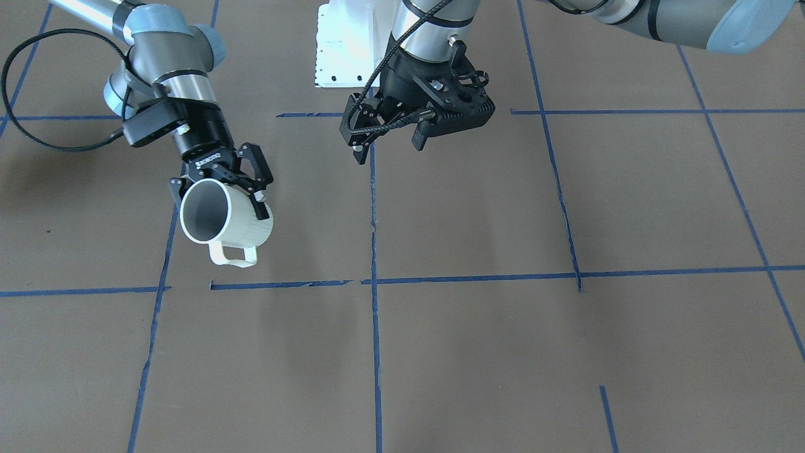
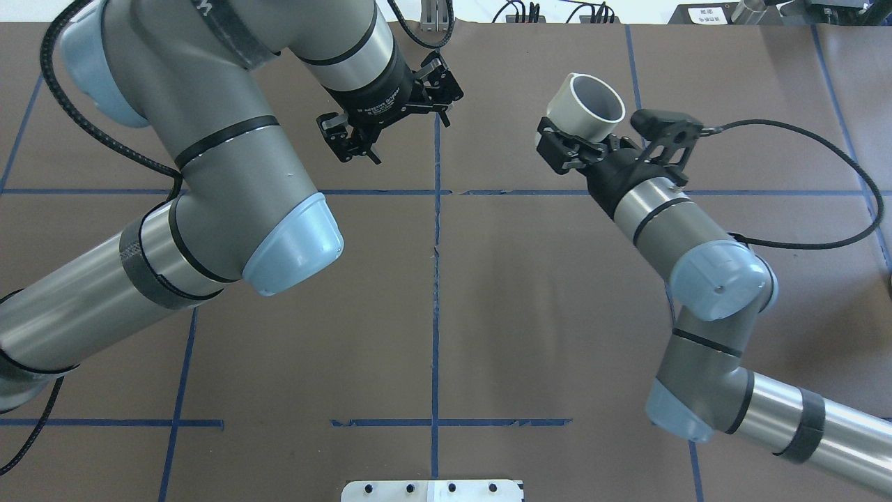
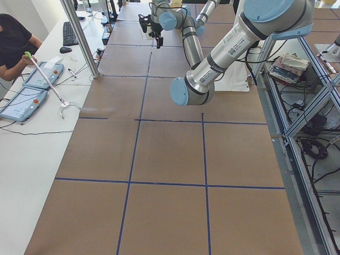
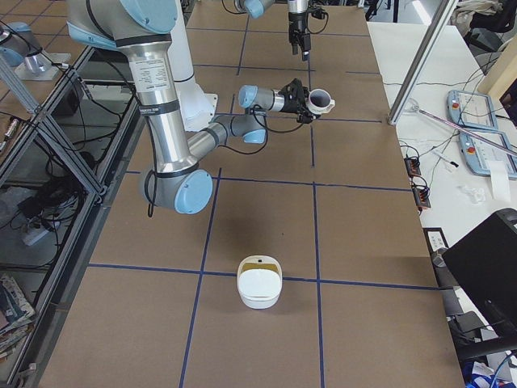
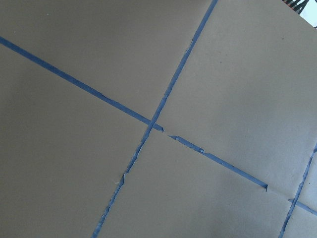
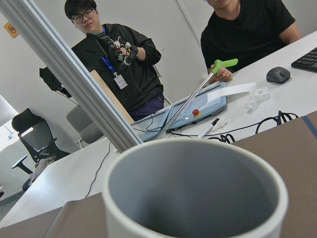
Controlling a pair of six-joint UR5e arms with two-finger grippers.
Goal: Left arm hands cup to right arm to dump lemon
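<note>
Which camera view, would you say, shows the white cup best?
The exterior front-facing view: the cup shows whole, tipped, mouth and handle visible, in the right pincer. Overhead shows rim and some wall; right wrist only its inside; exterior right shows it small; exterior left, too far to tell; left wrist nothing.

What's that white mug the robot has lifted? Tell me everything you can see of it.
The cup is a small white mug, ceramic by its look, with a grey inside and a squarish loop handle. The right gripper grips it with its fingers on either side of the wall and holds it in the air above the table. It is tipped well over, mouth facing up and out to the robot's right, handle hanging underneath. What shows of the inside looks empty.
</note>
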